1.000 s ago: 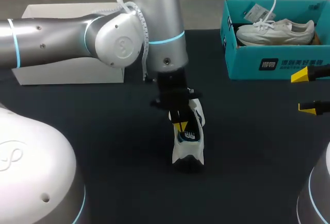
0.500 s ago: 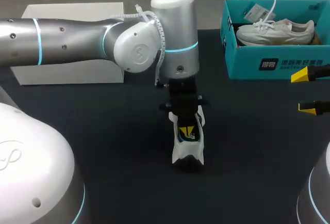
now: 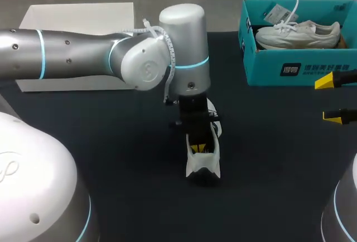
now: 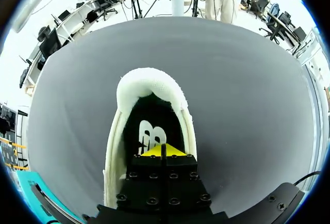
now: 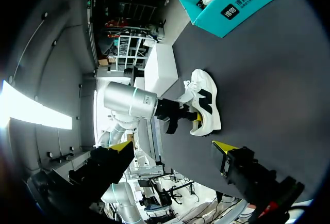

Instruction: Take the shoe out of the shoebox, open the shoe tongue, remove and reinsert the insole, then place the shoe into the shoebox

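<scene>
Shoe (image 3: 203,165) upright on the bench (image 3: 128,141), mid-field, heel end nearest the robot, well apart from the shoebox.

Left gripper (image 4: 161,150) is down inside the shoe's mouth, behind the padded heel collar. Fingers narrow, yellow tips pressed together just over the dark insole (image 4: 149,130). Whether an insole edge is caught between them: cannot tell.

Step in hand, by my reading: the insole work, either lifting it out or seating it back.
- Keep the wrist plumb so the fingers stay off the collar walls.
- Nip only the insole's heel edge, then draw up and back so it peels.
- The shoe is unbraced and light, so it may rise or tip with the pull. Go slowly.

Right gripper (image 3: 333,99) sits off at the bench's right edge, fingers wide, nothing in them, free to pin the toe.

Farther back, right: the teal shoebox (image 3: 268,66), open, with a second pale shoe (image 3: 298,34) lying inside.
</scene>
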Controlling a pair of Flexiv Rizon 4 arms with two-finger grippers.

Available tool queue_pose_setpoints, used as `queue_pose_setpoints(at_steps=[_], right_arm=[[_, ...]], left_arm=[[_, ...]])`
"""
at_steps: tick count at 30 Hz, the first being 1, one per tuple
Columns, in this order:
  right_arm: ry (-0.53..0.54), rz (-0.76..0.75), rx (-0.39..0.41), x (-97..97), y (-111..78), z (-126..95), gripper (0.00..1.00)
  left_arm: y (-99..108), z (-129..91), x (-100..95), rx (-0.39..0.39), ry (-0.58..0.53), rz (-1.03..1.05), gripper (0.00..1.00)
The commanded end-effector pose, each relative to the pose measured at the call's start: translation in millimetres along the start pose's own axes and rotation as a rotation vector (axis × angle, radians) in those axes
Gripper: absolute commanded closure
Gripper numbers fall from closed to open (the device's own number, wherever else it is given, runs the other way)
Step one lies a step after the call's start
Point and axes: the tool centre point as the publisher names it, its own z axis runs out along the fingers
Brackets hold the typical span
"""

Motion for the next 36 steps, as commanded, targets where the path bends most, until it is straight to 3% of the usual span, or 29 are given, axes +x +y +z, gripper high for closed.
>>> queue_pose_setpoints(at_steps=[1, 7, 15, 29, 32, 36], right_arm=[[-0.003, 0.002, -0.008, -0.2, -4.9, -1, 0.0], [-0.003, 0.002, -0.008, -0.2, -4.9, -1, 0.0], [-0.003, 0.002, -0.008, -0.2, -4.9, -1, 0.0], [-0.003, 0.002, -0.008, -0.2, -4.9, -1, 0.0], [-0.003, 0.002, -0.008, -0.2, -4.9, -1, 0.0], [-0.003, 0.002, -0.008, -0.2, -4.9, -1, 0.0]], left_arm=[[-6, -15, -0.9, -0.042, -0.021, 0.004, 1.0], [-9, -21, -3.4, -0.058, -0.047, 0.023, 1.0], [-7, 7, -6.9, -0.098, -0.058, 0.082, 1.0], [3, 38, -15.1, -0.081, -0.068, 0.078, 1.0], [4, 38, -13.4, -0.095, -0.058, 0.072, 1.0], [4, 21, -10.5, -0.116, -0.05, 0.064, 1.0]])
